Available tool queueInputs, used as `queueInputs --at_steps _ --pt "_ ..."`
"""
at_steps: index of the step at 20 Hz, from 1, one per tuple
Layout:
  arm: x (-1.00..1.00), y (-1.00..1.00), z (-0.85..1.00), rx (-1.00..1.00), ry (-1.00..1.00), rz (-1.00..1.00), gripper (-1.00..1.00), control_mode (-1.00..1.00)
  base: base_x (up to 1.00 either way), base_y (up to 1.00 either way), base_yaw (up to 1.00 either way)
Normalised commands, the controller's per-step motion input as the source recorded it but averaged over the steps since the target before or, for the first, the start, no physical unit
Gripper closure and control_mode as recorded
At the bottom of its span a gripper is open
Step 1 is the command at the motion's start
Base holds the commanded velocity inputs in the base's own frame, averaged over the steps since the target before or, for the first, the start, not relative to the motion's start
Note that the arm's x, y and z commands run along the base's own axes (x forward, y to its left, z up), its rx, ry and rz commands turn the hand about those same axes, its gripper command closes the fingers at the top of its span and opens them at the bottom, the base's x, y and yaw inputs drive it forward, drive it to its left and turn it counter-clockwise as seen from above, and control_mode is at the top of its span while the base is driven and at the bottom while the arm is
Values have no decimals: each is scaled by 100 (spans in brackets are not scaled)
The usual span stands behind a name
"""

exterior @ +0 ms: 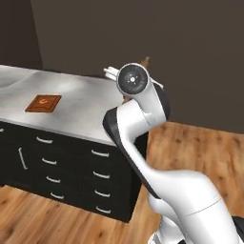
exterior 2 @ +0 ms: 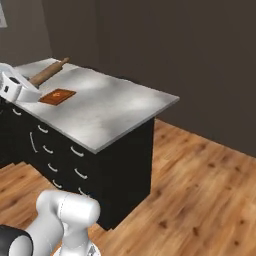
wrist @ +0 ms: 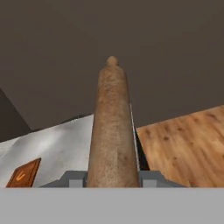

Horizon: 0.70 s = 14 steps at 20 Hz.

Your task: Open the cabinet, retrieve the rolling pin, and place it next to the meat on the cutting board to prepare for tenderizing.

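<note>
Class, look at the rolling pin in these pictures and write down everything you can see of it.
The rolling pin is a brown, grainy wooden rod with a small rounded knob at its far end. In the hand view it runs straight away from the gripper, whose fingers close on its near end. In the right base view it hangs tilted above the grey counter, behind the cutting board, and touches neither.

Dim, flat rendered light, soft pale sheen on the grey countertop (exterior 2: pixel 115 107), slightly blurry, low-resolution textures.
</note>
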Motion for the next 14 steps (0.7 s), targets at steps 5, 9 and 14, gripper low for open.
queueInputs --at_steps 5,9,14 --pt "0 0 0 0 0 0 100 100 85 13 30" --pt "0 0 0 0 0 0 100 100 80 26 25" --pt "0 0 0 0 0 0 100 100 88 25 17"
